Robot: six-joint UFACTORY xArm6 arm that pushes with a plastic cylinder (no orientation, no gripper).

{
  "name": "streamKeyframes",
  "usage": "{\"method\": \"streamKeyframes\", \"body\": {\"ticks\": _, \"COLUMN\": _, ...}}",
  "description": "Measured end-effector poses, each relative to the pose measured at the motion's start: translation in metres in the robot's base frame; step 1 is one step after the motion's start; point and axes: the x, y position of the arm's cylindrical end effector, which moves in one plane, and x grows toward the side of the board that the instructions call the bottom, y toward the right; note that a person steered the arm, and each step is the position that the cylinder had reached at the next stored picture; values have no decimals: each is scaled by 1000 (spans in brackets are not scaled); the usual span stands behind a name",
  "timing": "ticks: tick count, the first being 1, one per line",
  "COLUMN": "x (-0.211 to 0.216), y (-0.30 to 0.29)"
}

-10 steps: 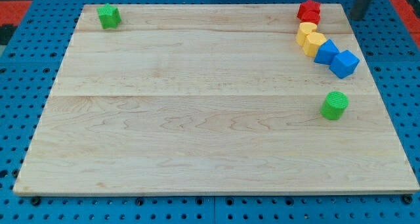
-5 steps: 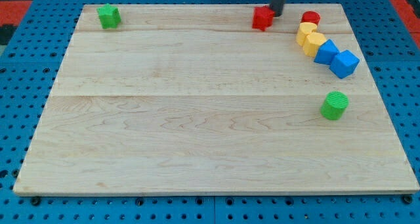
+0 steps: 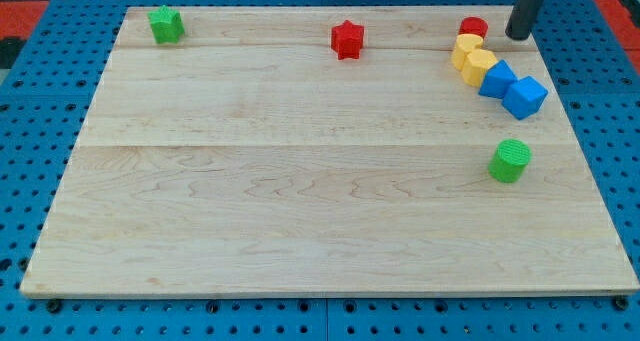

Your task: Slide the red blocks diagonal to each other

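Observation:
A red star block [image 3: 347, 39] lies near the view's top, middle of the board. A red cylinder [image 3: 474, 27] sits at the top right, touching the upper yellow block [image 3: 465, 50]. My tip [image 3: 518, 36] stands just right of the red cylinder, a small gap between them, and far right of the red star.
A second yellow block [image 3: 479, 65] and a blue triangle and a blue cube run in a diagonal row down-right from the red cylinder. A green cylinder [image 3: 511, 160] stands at the right. A green star block [image 3: 165, 24] sits at the top left. The wooden board [image 3: 300, 201] lies on blue pegboard.
The red star has slid left from beside the red cylinder to the top middle. My tip followed it left, then moved back to the right of the red cylinder.

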Motion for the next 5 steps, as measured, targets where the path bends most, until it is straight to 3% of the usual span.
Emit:
{"method": "streamKeyframes", "body": {"ticks": 1, "x": -3, "y": -51}}
{"method": "streamKeyframes", "body": {"ticks": 3, "x": -48, "y": -133}}
{"method": "streamKeyframes", "body": {"ticks": 4, "x": -31, "y": -106}}
{"method": "streamKeyframes", "body": {"ticks": 5, "x": -44, "y": -45}}
